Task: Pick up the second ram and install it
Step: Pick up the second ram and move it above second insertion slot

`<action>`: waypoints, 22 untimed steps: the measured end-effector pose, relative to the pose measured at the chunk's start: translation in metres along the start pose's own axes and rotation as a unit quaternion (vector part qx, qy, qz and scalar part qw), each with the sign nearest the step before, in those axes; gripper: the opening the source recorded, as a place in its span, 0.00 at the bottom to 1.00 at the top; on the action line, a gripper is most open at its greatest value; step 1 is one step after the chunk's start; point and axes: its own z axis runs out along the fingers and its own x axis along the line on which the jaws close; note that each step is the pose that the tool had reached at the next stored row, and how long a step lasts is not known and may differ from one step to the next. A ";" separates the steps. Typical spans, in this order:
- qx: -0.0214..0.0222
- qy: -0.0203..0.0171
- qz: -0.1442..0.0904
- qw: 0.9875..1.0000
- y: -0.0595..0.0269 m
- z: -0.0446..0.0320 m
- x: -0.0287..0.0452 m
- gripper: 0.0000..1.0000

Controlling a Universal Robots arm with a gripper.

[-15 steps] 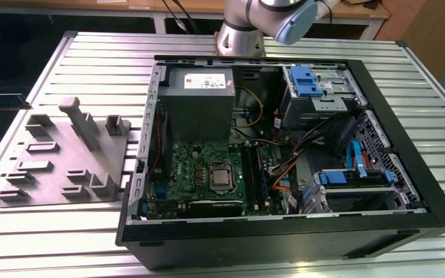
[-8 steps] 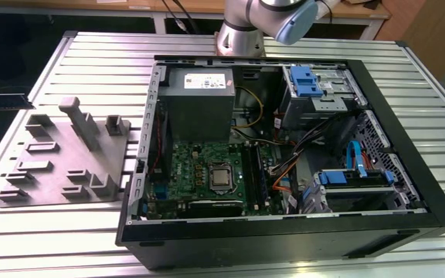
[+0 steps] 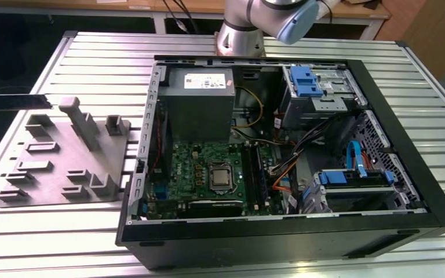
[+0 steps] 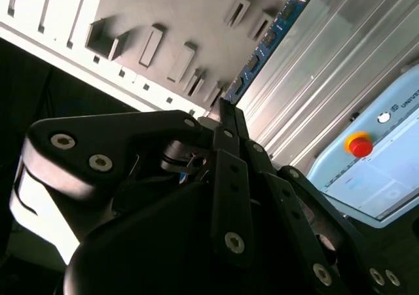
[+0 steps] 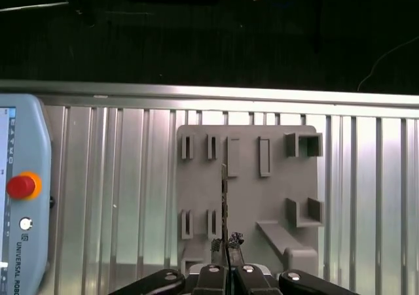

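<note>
The hand (image 5: 226,249) grips the second ram (image 4: 267,41) edge-on; the open computer case (image 3: 284,234) holds the green motherboard (image 3: 195,165).

A long metal table (image 3: 53,231) with ribbed slats running its length carries everything here. An open black computer case (image 3: 284,243) lies flat on its side on it, taking up most of the surface towards the exterior view's right. Just beside the case, on the exterior view's left, a flat grey plate (image 3: 56,165) rests on the slats; it has small raised blocks and slotted holders standing up from it. In the first wrist view a pale blue control pendant (image 5: 23,197) with a red button also lies on the slats, well apart from the plate.
</note>
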 end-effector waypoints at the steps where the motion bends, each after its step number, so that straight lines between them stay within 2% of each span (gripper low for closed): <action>1: 0.000 0.000 0.000 1.000 -0.0041 -0.0002 0.0001 0.11; 12: 0.000 0.000 0.000 1.000 -0.0520 -0.0020 0.0009 0.11; 22: 0.000 0.000 0.000 1.000 -0.0869 -0.0033 0.0015 0.11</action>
